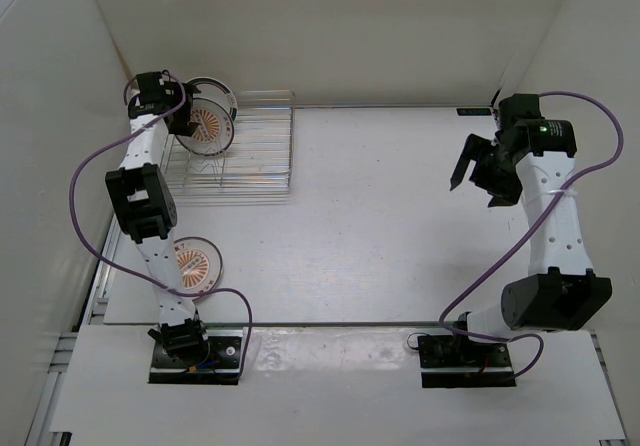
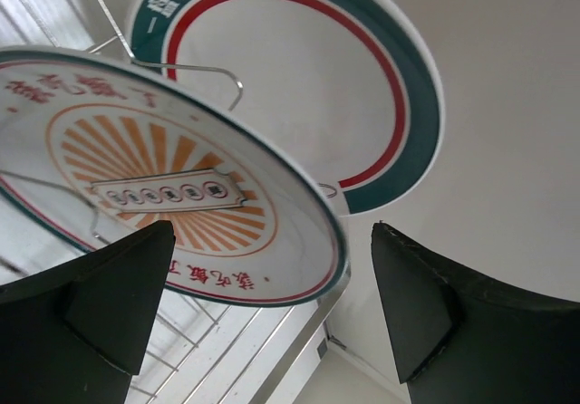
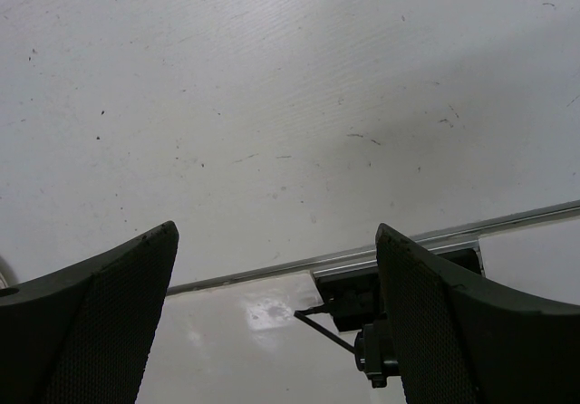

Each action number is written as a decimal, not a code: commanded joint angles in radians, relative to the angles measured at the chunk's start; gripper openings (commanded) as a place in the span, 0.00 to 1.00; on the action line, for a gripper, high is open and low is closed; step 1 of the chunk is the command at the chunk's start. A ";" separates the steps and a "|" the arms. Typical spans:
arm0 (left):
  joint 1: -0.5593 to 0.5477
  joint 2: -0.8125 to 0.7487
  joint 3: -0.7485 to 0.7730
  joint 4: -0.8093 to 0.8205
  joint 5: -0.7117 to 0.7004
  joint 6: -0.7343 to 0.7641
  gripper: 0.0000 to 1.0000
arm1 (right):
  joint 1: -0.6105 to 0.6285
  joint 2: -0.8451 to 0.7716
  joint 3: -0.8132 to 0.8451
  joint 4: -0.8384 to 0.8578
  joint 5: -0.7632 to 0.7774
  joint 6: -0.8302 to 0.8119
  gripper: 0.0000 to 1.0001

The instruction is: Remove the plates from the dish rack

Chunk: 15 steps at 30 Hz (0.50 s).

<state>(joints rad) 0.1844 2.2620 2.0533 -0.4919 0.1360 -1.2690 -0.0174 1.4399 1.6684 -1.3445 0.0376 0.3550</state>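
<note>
The silvery wire dish rack (image 1: pixel 255 156) stands at the back left. Two plates stand in its left end: an orange sunburst plate (image 1: pixel 208 126) in front and a teal-and-red ringed plate (image 1: pixel 222 90) behind it. Both fill the left wrist view, the sunburst plate (image 2: pixel 163 177) nearer and the ringed plate (image 2: pixel 299 78) behind. My left gripper (image 2: pixel 272 277) is open just off the sunburst plate's rim, holding nothing. A second sunburst plate (image 1: pixel 198 262) lies flat on the table by the left arm. My right gripper (image 1: pixel 478 178) is open and empty, raised at the right.
White walls close the table at the back and both sides. The right arm's base (image 3: pixel 381 318) and the table's metal front edge (image 3: pixel 272 273) show in the right wrist view.
</note>
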 commanded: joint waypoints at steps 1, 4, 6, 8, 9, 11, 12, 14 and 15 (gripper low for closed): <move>0.007 -0.001 0.053 0.076 0.019 -0.004 1.00 | -0.003 0.008 0.024 -0.268 -0.015 -0.016 0.91; 0.007 0.014 0.071 0.085 0.013 -0.026 1.00 | -0.003 0.013 0.025 -0.256 -0.018 -0.019 0.91; 0.004 0.024 0.071 0.081 0.005 -0.030 1.00 | -0.001 0.016 0.028 -0.265 -0.021 -0.019 0.91; 0.007 0.037 0.077 0.061 0.005 -0.036 1.00 | -0.001 0.019 0.033 -0.263 -0.018 -0.017 0.91; 0.007 0.041 0.079 0.056 0.004 -0.039 1.00 | -0.001 0.019 0.030 -0.265 -0.018 -0.017 0.91; 0.004 0.056 0.080 0.030 0.016 -0.046 1.00 | -0.003 0.022 0.031 -0.268 -0.016 -0.017 0.91; 0.007 0.060 0.084 0.021 0.016 -0.044 1.00 | -0.001 0.020 0.030 -0.266 -0.016 -0.019 0.91; 0.007 0.074 0.084 0.004 0.031 -0.046 1.00 | -0.003 0.022 0.027 -0.265 -0.018 -0.016 0.91; 0.009 0.076 0.081 0.001 0.034 -0.044 1.00 | -0.001 0.020 0.027 -0.263 -0.018 -0.017 0.91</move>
<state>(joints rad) 0.1871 2.3356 2.1071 -0.4522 0.1493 -1.3071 -0.0174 1.4616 1.6684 -1.3445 0.0227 0.3538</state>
